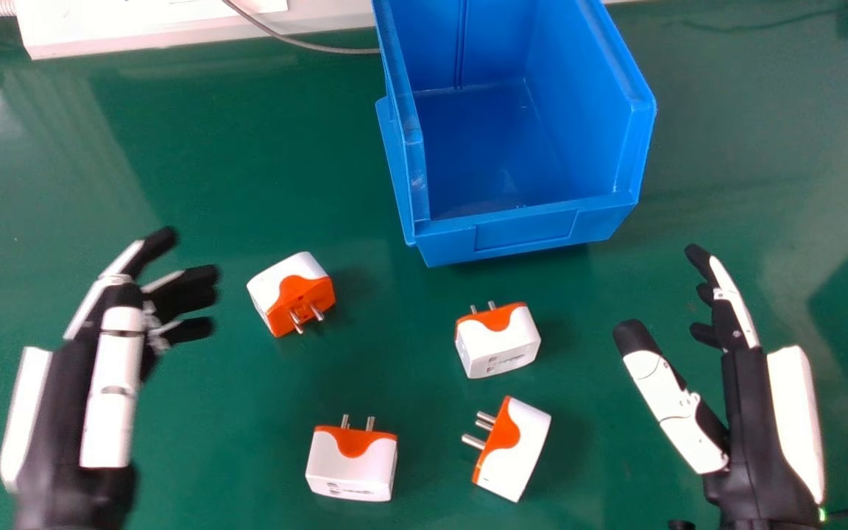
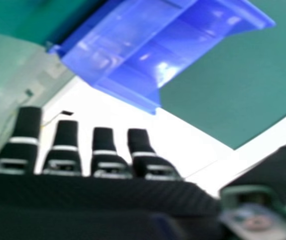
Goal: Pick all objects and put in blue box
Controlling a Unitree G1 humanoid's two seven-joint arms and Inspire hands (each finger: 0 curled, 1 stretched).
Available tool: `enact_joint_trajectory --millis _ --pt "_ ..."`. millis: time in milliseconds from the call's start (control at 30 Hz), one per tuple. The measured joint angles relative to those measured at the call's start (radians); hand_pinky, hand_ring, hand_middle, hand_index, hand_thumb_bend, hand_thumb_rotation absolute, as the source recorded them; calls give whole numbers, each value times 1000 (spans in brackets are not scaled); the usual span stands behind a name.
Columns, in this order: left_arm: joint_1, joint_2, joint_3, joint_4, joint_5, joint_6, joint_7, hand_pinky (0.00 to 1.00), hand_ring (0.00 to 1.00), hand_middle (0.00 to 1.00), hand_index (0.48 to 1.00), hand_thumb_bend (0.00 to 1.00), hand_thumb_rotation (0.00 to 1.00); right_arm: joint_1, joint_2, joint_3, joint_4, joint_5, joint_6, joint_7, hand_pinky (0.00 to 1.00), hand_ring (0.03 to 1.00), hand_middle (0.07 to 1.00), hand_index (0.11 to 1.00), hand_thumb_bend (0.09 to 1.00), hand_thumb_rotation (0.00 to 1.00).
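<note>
Head view: 4 plug adapters [image 1: 501, 342] lay on the counter [image 1: 247, 184], outside the blue box [image 1: 523, 232], so all 4 seemed left to pick. The left robot hand [image 1: 111, 368] and right robot hand [image 1: 751, 412] flanked them, only the right one spread wide, both holding nothing.

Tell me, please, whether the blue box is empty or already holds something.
Empty: the blue box shows bare inner walls and a bare floor.
</note>
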Motion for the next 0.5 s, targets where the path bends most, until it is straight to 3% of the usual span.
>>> enact_joint_trajectory --millis 33,100,133,167,267,333,367,400,467,500 --pt "-2 11 11 4 0 3 1 623 698 715 826 217 914 0 0 0 0 0 0 0 799 906 930 905 466 865" --pt "-31 50 47 51 3 3 -1 618 695 712 825 220 906 1 1 -1 -1 -1 1 -1 799 906 931 905 465 865" --pt "-47 70 67 74 -5 14 -6 618 695 712 825 220 906 2 1 -1 -3 -2 1 -1 799 906 931 905 465 865" --pt "-63 89 86 90 -23 37 -17 613 691 709 823 220 893 2 1 -1 -4 -3 1 -1 799 906 931 906 463 865" --pt "-125 149 148 145 -120 152 -58 619 698 707 825 219 871 6 3 -1 -7 -7 1 -2 800 907 931 906 460 866" --pt "-153 153 174 163 -165 203 -61 630 705 709 826 225 856 10 7 -1 -7 -7 1 -2 800 907 931 906 468 867" --pt "-156 151 175 161 -177 221 -62 635 705 710 827 227 850 13 8 -1 -7 -7 1 -2 800 907 932 907 471 869" --pt "-154 148 172 156 -178 234 -68 639 706 712 828 230 845 16 10 0 -7 -8 1 -2 800 907 932 907 473 870" --pt "-145 147 160 143 -178 246 -92 642 703 712 828 232 834 17 13 0 -7 -9 1 -2 800 907 932 907 472 871" --pt "-142 148 158 141 -178 249 -110 642 702 712 829 234 830 17 13 1 -7 -9 1 -2 800 907 932 907 467 871"
